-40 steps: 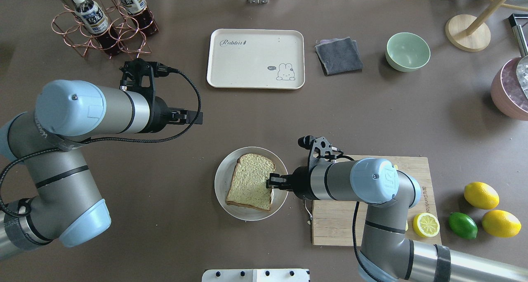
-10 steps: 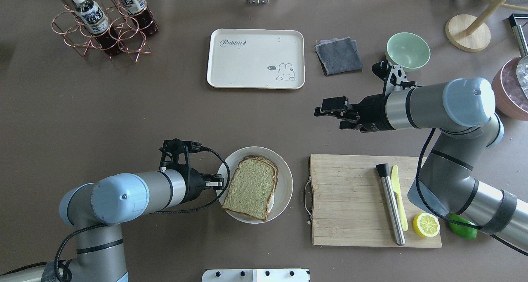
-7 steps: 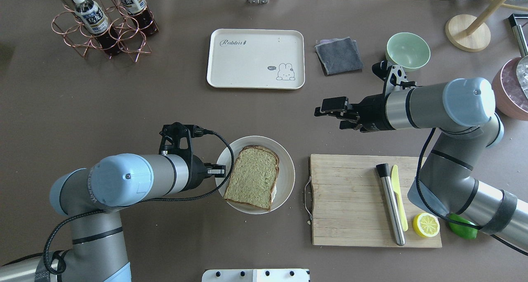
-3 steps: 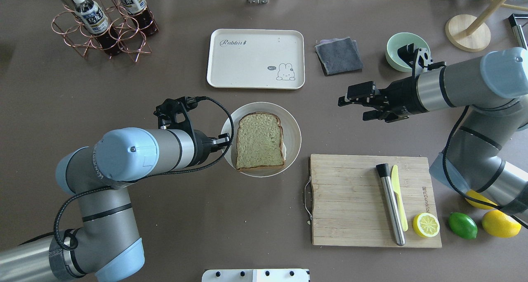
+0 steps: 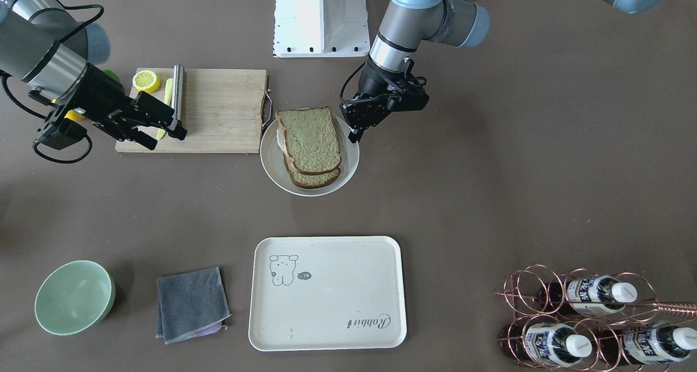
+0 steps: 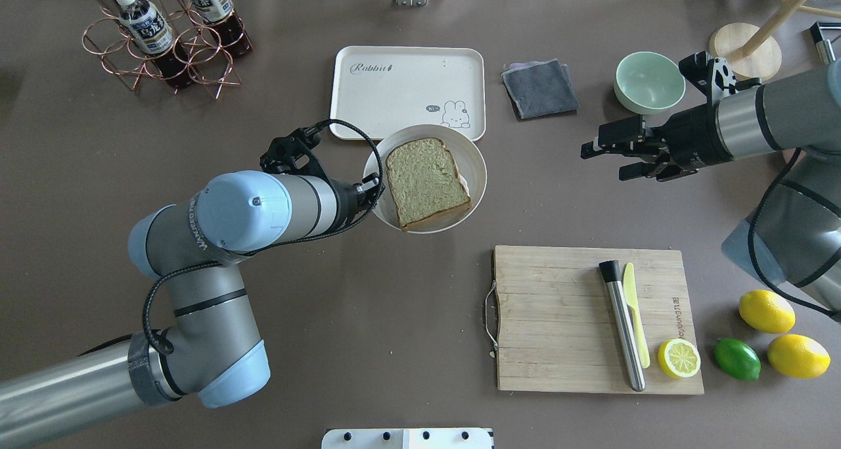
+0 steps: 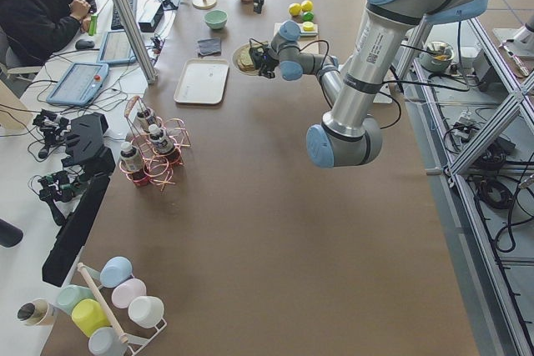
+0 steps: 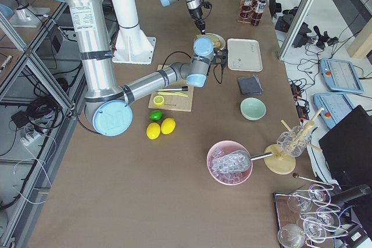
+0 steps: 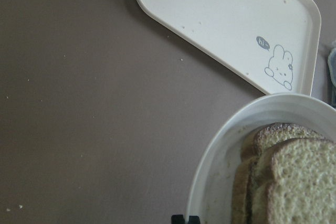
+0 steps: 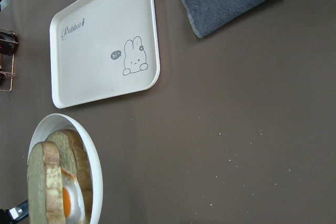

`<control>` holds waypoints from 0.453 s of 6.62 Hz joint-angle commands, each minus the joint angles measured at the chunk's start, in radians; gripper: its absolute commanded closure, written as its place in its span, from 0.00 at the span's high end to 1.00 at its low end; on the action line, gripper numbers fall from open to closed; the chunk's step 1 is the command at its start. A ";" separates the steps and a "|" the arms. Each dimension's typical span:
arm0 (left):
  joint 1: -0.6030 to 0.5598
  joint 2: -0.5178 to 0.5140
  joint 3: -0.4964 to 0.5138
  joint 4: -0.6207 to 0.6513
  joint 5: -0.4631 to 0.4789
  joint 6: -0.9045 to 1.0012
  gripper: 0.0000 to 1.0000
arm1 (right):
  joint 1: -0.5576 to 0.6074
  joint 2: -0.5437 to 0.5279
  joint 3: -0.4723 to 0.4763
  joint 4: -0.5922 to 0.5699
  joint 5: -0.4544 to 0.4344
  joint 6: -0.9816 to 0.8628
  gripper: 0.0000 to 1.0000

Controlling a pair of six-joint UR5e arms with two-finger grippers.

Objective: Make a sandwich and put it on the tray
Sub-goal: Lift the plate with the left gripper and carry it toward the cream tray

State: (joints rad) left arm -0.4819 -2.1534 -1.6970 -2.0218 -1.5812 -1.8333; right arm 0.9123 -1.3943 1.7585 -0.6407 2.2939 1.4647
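And the plate (image 6: 478,173) is travelling! The left gripper (image 6: 374,189) is pinching the plate's rim, fingers (image 5: 355,134) closed on the white edge, and it is carrying the whole thing away from the robot. A second and a half ago the plate was sitting down beside the cutting board (image 6: 558,317); now it is arriving right at the near edge of the tray (image 6: 394,94). The overhead view is showing it overlapping that edge while the front view is showing it well short of the tray, so I am reading the plate as riding in the air, off the table.

The sandwich (image 6: 427,181) is riding along just past the fingertips, lying flat in the plate, both slices stacked and the egg (image 10: 65,201) peeking out between them. It is turning with the plate but not slipping off.

The right gripper (image 6: 604,160) is backing out of the way, now well off to the far side of the plate from the left fingers. Its fingers are standing open and holding nothing.

So the sandwich itself is looking built, and the delivery is what is happening now. The tray is lying just beyond the left fingertips, bare and waiting. What is left, as I judge it, is getting the load over the tray and setting it down level, since a rim pinch from one side is letting the far edge sag
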 commanded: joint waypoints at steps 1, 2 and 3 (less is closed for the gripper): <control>-0.070 -0.078 0.123 -0.015 0.001 -0.047 0.00 | 0.011 -0.002 -0.005 0.000 0.006 -0.003 1.00; -0.102 -0.106 0.175 -0.032 0.001 -0.047 0.00 | 0.014 0.003 -0.020 0.003 0.007 -0.004 1.00; -0.136 -0.136 0.248 -0.061 0.000 -0.044 0.00 | 0.016 0.003 -0.022 0.003 0.006 -0.004 1.00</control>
State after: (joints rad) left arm -0.5815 -2.2568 -1.5213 -2.0565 -1.5804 -1.8782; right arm 0.9256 -1.3925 1.7421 -0.6390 2.3000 1.4609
